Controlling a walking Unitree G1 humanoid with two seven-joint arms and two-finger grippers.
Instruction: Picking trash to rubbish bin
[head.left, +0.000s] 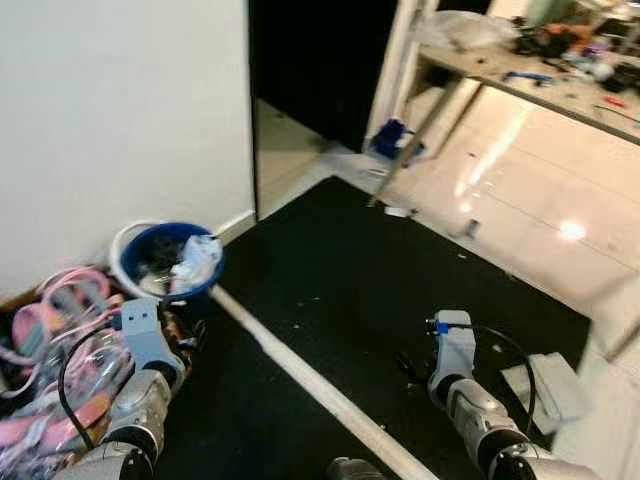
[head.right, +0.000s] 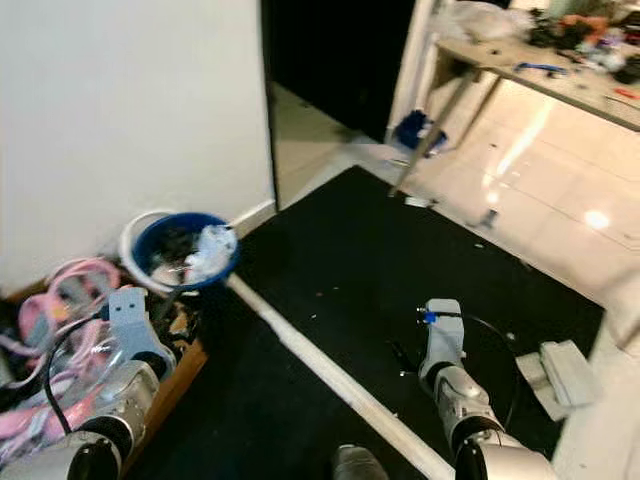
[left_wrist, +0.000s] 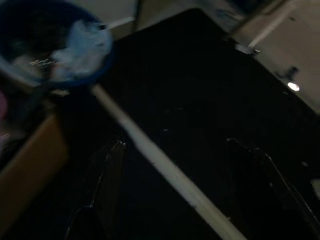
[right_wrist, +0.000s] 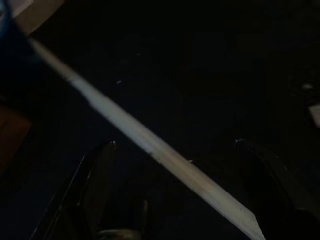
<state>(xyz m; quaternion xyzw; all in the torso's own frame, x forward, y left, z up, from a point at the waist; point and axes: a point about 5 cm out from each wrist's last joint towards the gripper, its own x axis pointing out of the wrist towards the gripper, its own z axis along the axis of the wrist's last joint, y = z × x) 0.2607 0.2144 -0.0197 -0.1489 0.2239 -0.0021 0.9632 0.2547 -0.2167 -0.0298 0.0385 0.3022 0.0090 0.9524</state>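
We count one blue bin (head.left: 165, 262), trash (head.left: 196, 262) inside, perhaps plastic. Two claws, left claw (left_wrist: 172, 165) and right claw (right_wrist: 175, 165), both spread, empty, over black mat (head.left: 340, 280).

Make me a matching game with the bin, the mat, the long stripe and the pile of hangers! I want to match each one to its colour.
Things:
1. rubbish bin
2. floor mat
3. long strip across the mat
4. hangers by the wall

Colours:
A. black
B. pink
C. blue
D. white

Pairs: 1-C, 2-A, 3-D, 4-B
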